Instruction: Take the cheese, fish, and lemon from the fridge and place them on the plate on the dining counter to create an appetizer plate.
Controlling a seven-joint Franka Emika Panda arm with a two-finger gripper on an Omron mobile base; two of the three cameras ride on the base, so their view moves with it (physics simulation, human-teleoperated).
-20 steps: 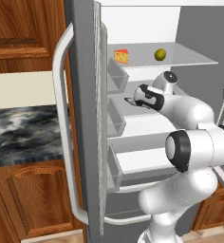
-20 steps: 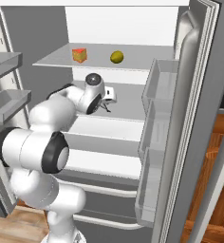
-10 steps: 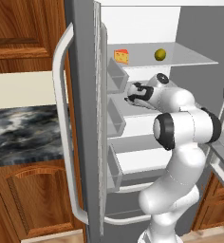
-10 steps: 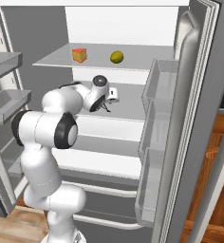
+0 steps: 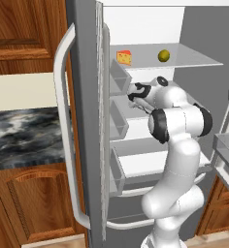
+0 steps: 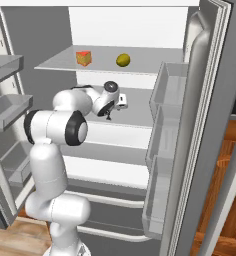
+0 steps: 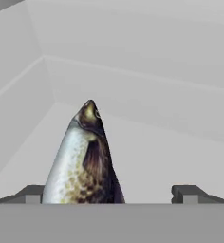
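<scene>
Evenly and brightly lit, flat rendered look, no glare. Soft shading only inside the fridge (image 6: 140, 30), under the shelves. Edges slightly soft and pixelated; fish (image 7: 83, 156) close up in hand view mildly blurred.

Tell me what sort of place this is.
A rendered home kitchen, most likely: an open steel fridge with cheese and a lemon on a shelf, wood cabinets, and a marbled stone counter beside it.
</scene>
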